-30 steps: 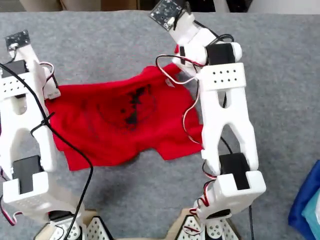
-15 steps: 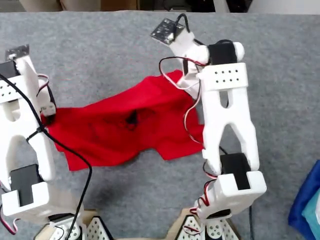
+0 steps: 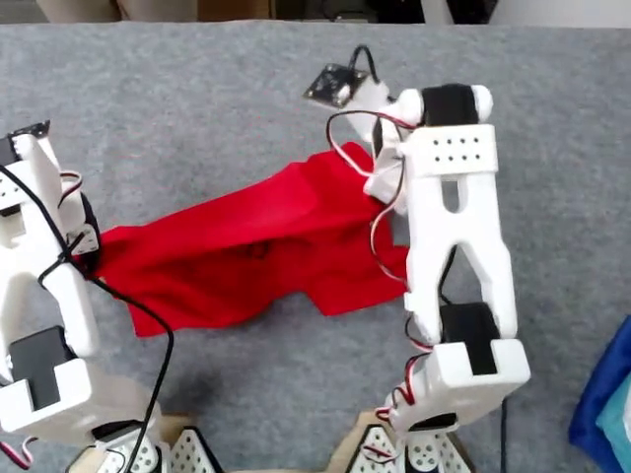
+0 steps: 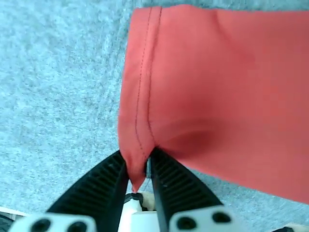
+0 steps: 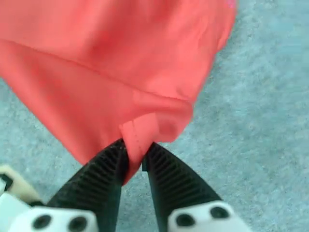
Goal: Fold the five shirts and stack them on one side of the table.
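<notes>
My left end effector (image 4: 138, 166) and right end effector (image 5: 135, 153) each pinch tight on a thin bit of hem of the soft red cloth shirt (image 3: 246, 246), stretched between them over the grey counter (image 3: 197, 89), so a hard pull could slip it loose.

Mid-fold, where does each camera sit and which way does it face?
High view: fixed above, looking down on the red shirt and grey table; both white arms show.
Left wrist view: on the left wrist, facing along the left gripper, shut on the shirt's hem.
Right wrist view: likewise, right gripper shut on another edge.
All share the shirt.
</notes>
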Controlling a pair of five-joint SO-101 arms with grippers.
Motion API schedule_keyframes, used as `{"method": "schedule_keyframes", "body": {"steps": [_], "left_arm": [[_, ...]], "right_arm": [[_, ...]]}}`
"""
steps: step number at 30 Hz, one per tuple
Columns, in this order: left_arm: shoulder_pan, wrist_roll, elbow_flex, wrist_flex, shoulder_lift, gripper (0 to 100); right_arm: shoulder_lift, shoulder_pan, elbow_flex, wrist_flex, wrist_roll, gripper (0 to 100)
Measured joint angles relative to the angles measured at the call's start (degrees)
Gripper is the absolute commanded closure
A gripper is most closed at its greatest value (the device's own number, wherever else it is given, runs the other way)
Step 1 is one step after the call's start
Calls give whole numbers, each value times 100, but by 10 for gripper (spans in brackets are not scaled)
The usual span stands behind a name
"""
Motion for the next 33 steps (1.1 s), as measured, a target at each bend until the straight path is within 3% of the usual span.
{"method": "schedule_keyframes", "body": {"steps": [8, 15, 22, 33], "left_arm": [[97, -105, 369, 0, 0, 981], [448, -132, 765, -53, 0, 979], [448, -132, 774, -290, 0, 850], [404, -132, -158, 193, -9, 847]], "right_arm": [[-1240, 0, 1503, -132, 229, 993], [-1609, 35, 2866, -949, 255, 984], [-1618, 62, 3235, -1275, 571, 743], [-2593, 62, 3235, -985, 774, 727]]}}
